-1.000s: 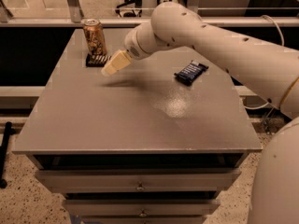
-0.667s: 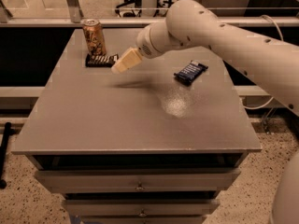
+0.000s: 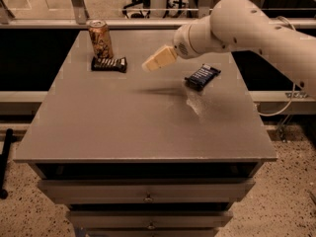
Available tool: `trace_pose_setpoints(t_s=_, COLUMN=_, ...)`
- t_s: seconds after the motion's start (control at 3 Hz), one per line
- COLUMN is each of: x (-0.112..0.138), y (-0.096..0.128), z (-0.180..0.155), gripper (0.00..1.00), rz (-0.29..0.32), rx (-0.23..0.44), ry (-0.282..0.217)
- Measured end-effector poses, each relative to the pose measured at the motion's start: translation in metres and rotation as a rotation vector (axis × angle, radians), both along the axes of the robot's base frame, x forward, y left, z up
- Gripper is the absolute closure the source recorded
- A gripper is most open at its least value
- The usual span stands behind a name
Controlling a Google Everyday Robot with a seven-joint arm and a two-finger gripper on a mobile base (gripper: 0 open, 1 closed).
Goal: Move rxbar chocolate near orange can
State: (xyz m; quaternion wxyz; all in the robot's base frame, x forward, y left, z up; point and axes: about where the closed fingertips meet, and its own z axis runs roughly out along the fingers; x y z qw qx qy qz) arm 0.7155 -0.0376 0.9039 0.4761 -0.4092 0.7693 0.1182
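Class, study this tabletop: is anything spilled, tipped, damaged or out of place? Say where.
Nothing stands out. The orange can stands upright, the rxbar chocolate lies flat before it, the blue bar lies flat at right, and the gripper hovers between.

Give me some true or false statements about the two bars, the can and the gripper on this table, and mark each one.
1. The rxbar chocolate lies close beside the orange can, on its camera side. True.
2. The orange can lies on its side. False: it stands upright.
3. The gripper is holding the rxbar chocolate. False: it hangs above the table, to the right of that bar in the camera view and apart from it.
4. A dark blue bar lies on the right part of the table, far from the can. True.
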Motion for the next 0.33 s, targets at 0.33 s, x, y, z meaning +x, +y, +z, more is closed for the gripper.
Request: trace_pose_setpoints(t_s=0.33, x=-0.0001, y=-0.0028, z=0.0003, gripper=0.00, rz=-0.004, rx=0.001, ry=0.000)
